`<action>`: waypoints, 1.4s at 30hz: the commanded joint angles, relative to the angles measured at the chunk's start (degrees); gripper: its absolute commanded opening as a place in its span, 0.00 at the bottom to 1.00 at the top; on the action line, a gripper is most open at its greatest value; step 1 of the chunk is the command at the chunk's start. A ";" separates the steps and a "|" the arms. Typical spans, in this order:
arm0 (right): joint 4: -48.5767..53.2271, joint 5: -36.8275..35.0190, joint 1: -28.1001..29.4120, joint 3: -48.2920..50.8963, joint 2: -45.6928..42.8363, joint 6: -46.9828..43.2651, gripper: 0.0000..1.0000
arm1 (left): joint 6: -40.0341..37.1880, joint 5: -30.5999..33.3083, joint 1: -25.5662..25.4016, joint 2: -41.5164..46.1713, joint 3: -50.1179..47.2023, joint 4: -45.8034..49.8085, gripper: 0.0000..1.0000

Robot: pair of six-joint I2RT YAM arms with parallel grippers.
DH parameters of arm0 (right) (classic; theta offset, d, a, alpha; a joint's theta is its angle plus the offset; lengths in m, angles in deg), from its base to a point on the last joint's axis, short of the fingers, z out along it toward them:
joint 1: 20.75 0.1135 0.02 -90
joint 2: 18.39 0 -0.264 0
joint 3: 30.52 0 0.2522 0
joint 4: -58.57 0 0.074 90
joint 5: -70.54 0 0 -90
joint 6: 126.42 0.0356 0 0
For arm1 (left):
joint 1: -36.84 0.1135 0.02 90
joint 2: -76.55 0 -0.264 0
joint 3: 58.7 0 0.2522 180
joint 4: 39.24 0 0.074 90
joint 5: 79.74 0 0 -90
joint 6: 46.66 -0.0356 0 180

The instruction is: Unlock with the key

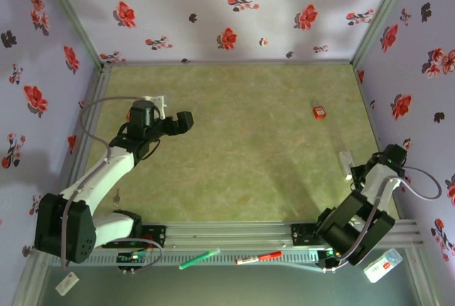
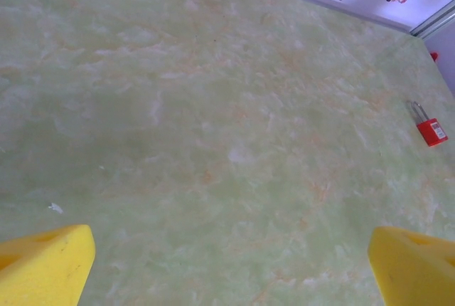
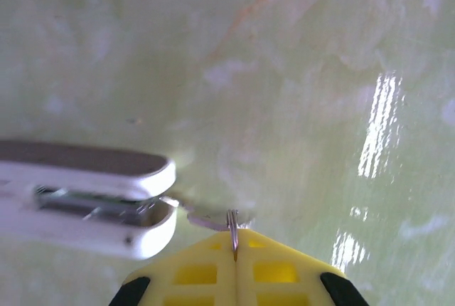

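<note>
The red padlock [image 1: 319,112] [image 2: 431,132] lies flat on the green marbled worktop [image 1: 249,156], toward the far right corner and apart from everything else. The left wrist view shows its grey shackle at one end of the red body.

The key [image 3: 231,226] sits near the right edge of the worktop, nearer the front than the padlock. In the right wrist view it is a thin strip of metal seen edge-on. It is pinched at the very tip of the right gripper [image 3: 234,240] [image 1: 357,173], whose yellow jaws are pressed together on it. A flat silvery piece runs from that pinch to a white fob [image 3: 92,206] [image 1: 346,164] that lies on the worktop just beside the fingertips; metal shows between the fob's two white halves. Whether the key is lifted clear of the surface cannot be told.

The left gripper [image 2: 227,270] [image 1: 186,121] is over the left half of the worktop, well apart from the padlock. It points toward the right side, and its yellow jaws are spread wide with nothing between them.

On the metal rail along the near edge lie a green marker [image 1: 199,259] and a red-and-white pen [image 1: 258,257]. Purple walls with red flowers [image 1: 227,7] close in the worktop on three sides.
</note>
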 commanded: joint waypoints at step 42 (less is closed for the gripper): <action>-44.12 7.35 77.91 -23.30 10.07 22.36 0.00 | 82.35 -1.86 -19.73 -20.16 8.80 -33.60 0.90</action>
